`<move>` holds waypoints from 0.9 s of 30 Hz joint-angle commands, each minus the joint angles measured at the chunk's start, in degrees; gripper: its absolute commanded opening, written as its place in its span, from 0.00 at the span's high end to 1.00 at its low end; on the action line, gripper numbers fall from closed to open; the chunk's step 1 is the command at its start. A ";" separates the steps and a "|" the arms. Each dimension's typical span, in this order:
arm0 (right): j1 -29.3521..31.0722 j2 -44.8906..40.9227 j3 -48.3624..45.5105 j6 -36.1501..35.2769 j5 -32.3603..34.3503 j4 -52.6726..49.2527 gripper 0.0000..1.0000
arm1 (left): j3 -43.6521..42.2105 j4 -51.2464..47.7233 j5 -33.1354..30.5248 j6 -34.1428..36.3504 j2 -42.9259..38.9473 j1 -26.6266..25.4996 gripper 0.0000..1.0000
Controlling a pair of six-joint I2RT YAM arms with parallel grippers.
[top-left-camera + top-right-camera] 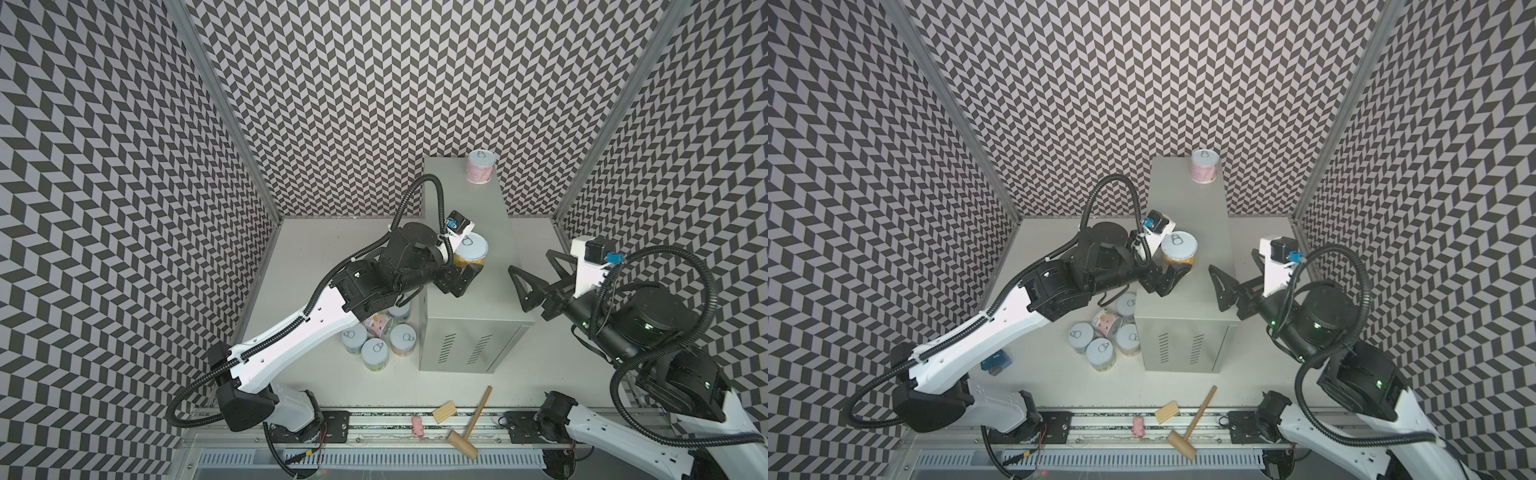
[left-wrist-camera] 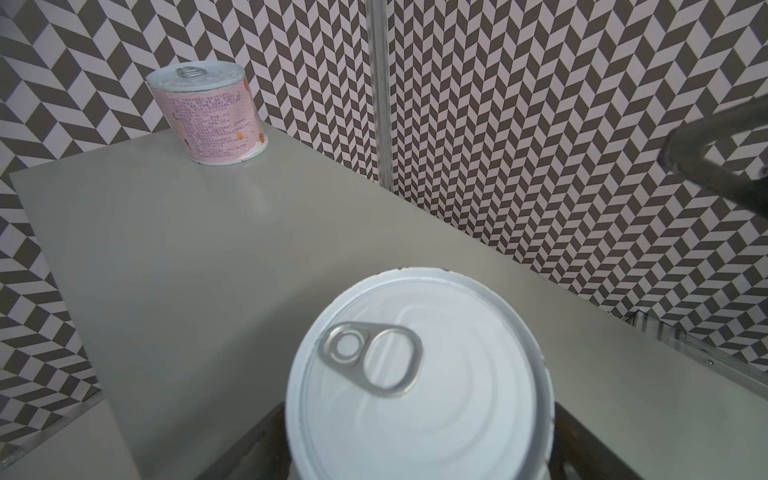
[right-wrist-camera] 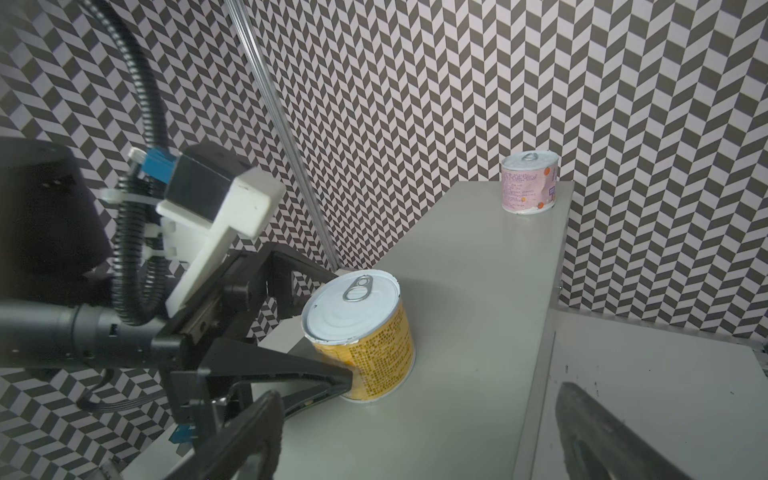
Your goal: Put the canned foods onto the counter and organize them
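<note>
**Item: yellow can**. It stands upright, lid up, with its base on the counter, about midway between the long edges and about halfway along. Its axis is vertical.

**Bearing:** the left hand reaches in level across the counter's left edge. The can sits between its fingers, straight ahead of the wrist. The near finger touches the label low down, and the far one is hidden behind the can. Whether the can is pinched or only bracketed cannot be told.

**Item: pink can**. It stands upright at the counter's far right corner, well apart from the yellow one.

**Item: five cans**. They are clustered on the table at the foot of the counter's left side, near its front corner and partly under the left arm. One pink-labelled can appears tipped.

**Right hand**: its fingers are spread wide and empty. It sits near the counter's right edge, pointing towards the yellow can.

**Judgement:** two of seven are placed. The likely next move is for the left hand to back out over the left edge along its own line. A sideways exit would risk dragging the can. The cluster lies on the left arm's side, and the counter stands between it and the right hand.
</note>
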 commanded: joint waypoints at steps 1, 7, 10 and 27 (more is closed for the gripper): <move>-0.11 -0.86 -1.53 0.01 -0.80 3.35 0.01 | 2.20 2.43 -0.02 0.93 -0.36 -0.29 0.08; -0.10 -1.55 -3.61 -0.50 -2.75 5.16 0.01 | 3.35 2.77 0.15 1.91 1.02 -0.30 0.06; -0.06 -1.70 -3.90 -0.62 -3.21 5.25 0.01 | 4.01 3.17 0.20 2.17 1.78 -0.24 0.08; -0.08 -3.66 -6.77 -3.13 -6.48 6.63 0.01 | 9.82 2.65 0.49 4.28 5.39 1.33 0.29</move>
